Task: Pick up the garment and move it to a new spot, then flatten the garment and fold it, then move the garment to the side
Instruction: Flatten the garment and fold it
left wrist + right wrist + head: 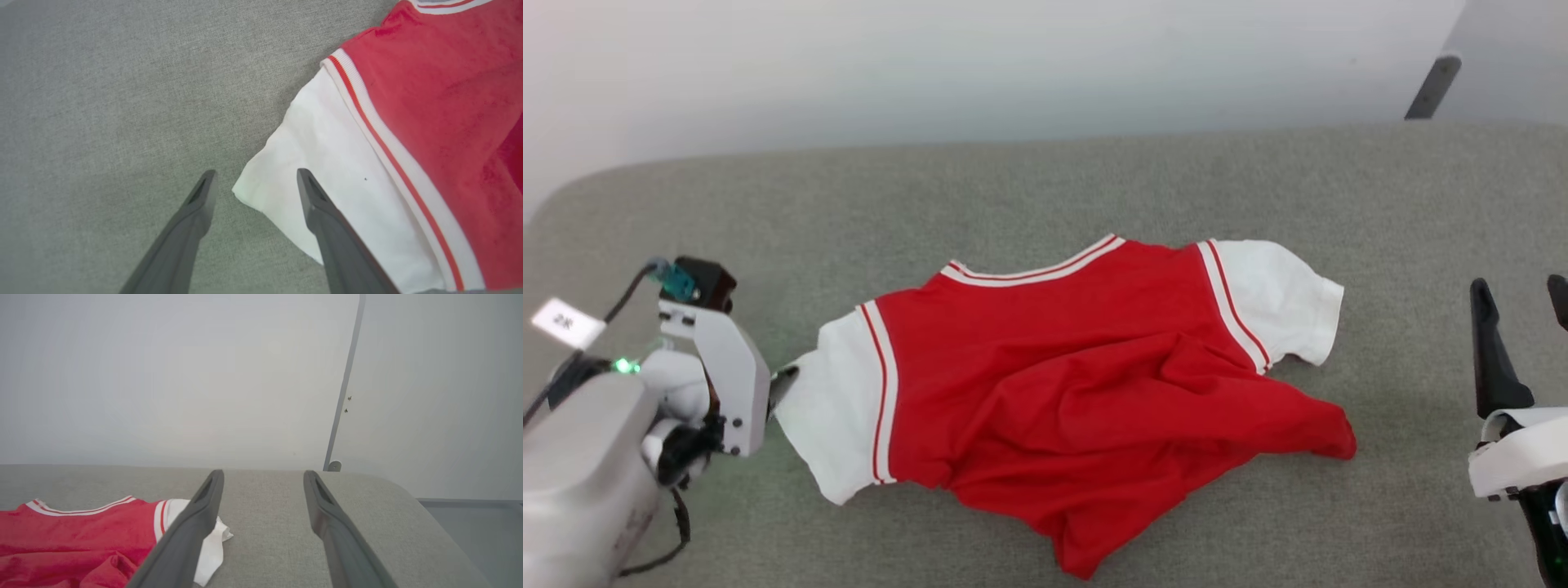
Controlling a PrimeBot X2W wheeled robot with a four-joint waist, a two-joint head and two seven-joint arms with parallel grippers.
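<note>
- Head view: garment (pixel 1078 392), a bright red jersey shirt with short white sleeves and red-and-white striped trim, lay near the middle of a grey woven fabric surface (pixel 1029 188), collar trim toward the far edge.
- Red body was rumpled, with its lower part bunched and folded over toward the right.
- Left gripper (pixel 784 382), two long dark fingers on a pale wrist, sat at the outer edge of the white sleeve (pixel 829 425) at the view's left; the wrist hid most of the fingers.
- Right gripper (pixel 1519 286) stood at the right edge, fingers spread, well apart from the shirt.
- Left wrist view: left gripper (pixel 256 173) was spread wide, with the sleeve (pixel 327 163) corner between the fingers. One finger was over white cloth, the other over grey surface (pixel 102 102). Contact could not be told.
- Right wrist view: right gripper (pixel 263 473) was spread and holding nothing, above the grey surface (pixel 265 539), facing a pale wall (pixel 163 375).
- Garment (pixel 81 535) lay at the lower left.
</note>
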